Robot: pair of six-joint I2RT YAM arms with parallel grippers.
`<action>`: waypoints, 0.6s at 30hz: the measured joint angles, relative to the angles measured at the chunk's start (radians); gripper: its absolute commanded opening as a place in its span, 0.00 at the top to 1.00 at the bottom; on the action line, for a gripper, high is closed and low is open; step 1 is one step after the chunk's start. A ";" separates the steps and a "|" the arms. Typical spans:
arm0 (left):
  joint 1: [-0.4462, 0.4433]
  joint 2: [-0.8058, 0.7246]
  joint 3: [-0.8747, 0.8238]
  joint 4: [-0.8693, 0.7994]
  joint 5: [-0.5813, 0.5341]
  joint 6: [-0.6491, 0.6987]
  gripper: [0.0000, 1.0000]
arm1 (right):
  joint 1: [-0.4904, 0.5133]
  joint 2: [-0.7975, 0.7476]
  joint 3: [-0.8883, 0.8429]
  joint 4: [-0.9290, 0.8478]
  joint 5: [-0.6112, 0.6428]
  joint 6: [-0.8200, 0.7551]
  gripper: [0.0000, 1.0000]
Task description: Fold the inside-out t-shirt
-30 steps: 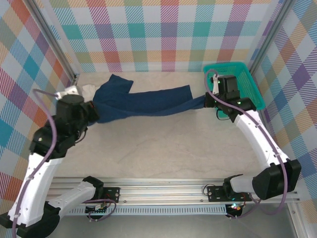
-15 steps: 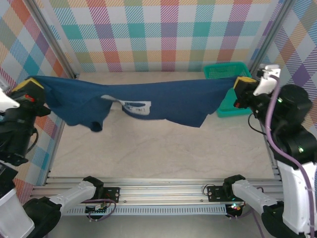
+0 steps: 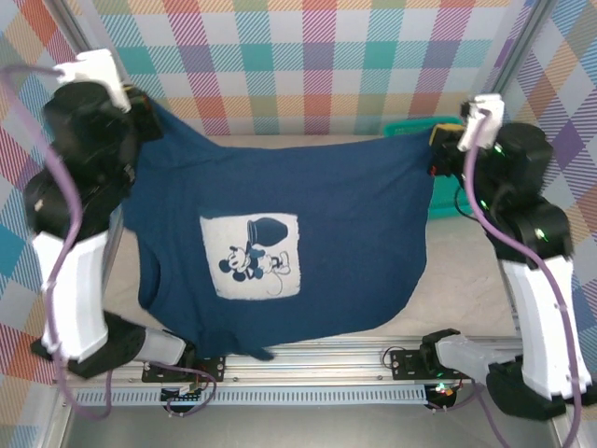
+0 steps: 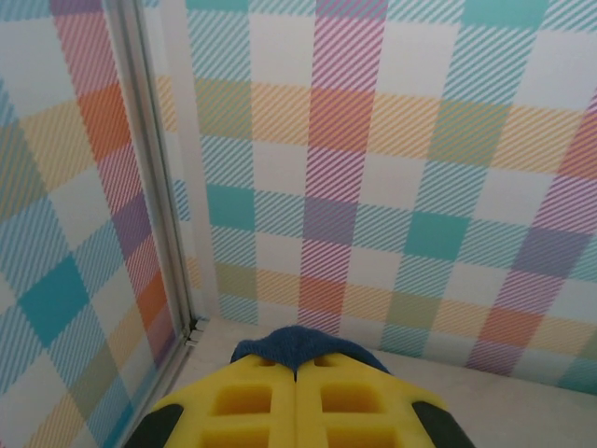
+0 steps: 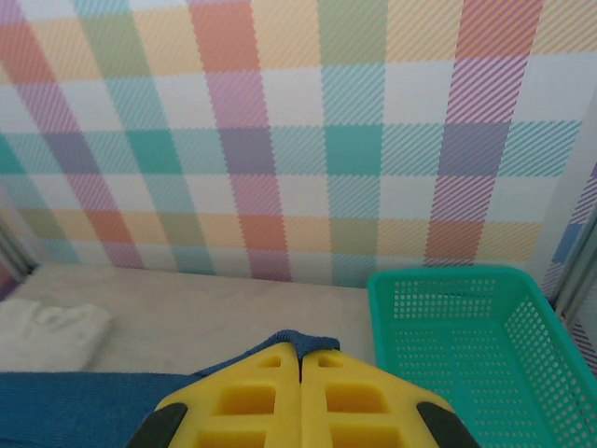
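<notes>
Bright, even light is washing over the booth from overhead, leaving no hard shadows or glare; the pale tabletop [image 3: 466,280] is looking slightly bleached. The navy t-shirt [image 3: 354,233] is showing crisp, its print sharp. The corner post [image 3: 530,33] is leaning outward at the overhead view's edge. In both wrist views the yellow fingers [image 4: 247,406] are sitting slightly soft against sharper checked walls [image 4: 392,187].

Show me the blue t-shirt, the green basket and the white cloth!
t-shirt [image 3: 250,257]: top view, on its cartoon print.
green basket [image 5: 448,273]: right wrist view, on its far rim.
white cloth [image 5: 47,333]: right wrist view, on its middle.
</notes>
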 measured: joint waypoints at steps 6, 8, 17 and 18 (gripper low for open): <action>0.152 0.332 0.346 0.016 0.125 -0.008 1.00 | -0.003 0.351 0.227 0.090 0.038 -0.032 0.98; 0.191 0.380 0.393 0.054 0.175 -0.029 1.00 | -0.007 0.472 0.372 0.095 0.040 -0.037 0.98; 0.270 0.355 0.420 0.231 0.366 -0.137 1.00 | -0.014 0.784 1.022 0.033 0.000 -0.056 0.98; 0.270 0.342 0.420 0.237 0.379 -0.142 1.00 | -0.014 0.770 1.014 0.034 -0.008 -0.056 0.98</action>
